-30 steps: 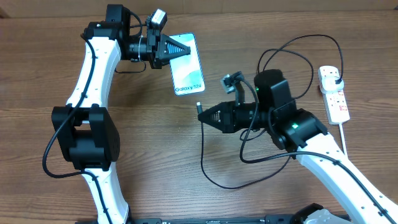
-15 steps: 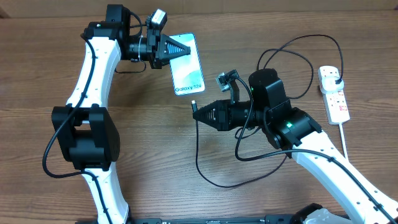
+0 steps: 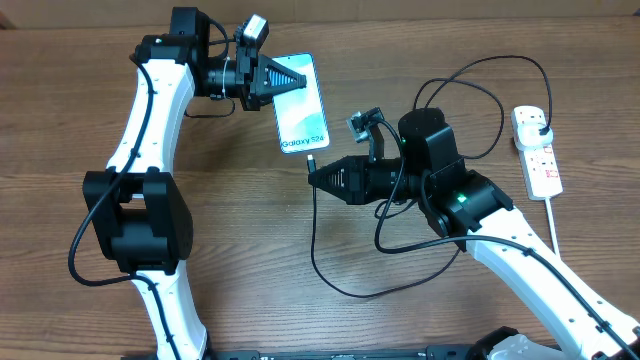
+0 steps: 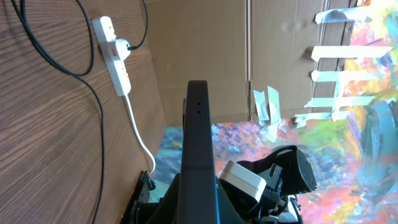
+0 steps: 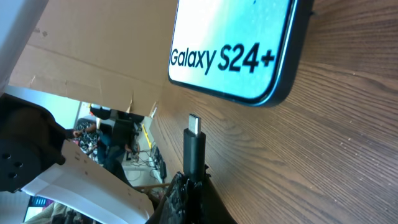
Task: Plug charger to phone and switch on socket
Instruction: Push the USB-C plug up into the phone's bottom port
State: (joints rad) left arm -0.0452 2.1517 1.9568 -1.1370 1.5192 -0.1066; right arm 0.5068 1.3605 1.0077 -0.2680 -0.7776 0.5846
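Your right end effector (image 3: 314,172) is clenched on the charger (image 3: 312,238) just behind its tip (image 5: 193,142), which juts out ahead of the fingers. The tip points at the phone (image 3: 303,105) and sits near its lettered short end, not yet touching. The phone is held above the desk (image 3: 230,250), screen up. Your left end effector (image 3: 272,80) is over the phone's far end. It is gripping, but check that it really braces the phone before you push.

The step in hand looks like the insertion.

- **Line up first:** In the right wrist view the tip sits toward the "G" side of the short edge. The port itself is not visible, but it is most likely mid-edge, so slide sideways until you are centred.
- **Match the angle:** Keep the tip level with the phone's edge and square to it.
- **Push gently:** Go in slowly and straight. A skewed push would probably shove the phone or bend the tip.
- **Mind the slack:** The cable loops beneath your arm, so keep it from dragging.

The socket (image 3: 537,150) lies well apart on the right, with the white plug at its far end. Its switch comes after.
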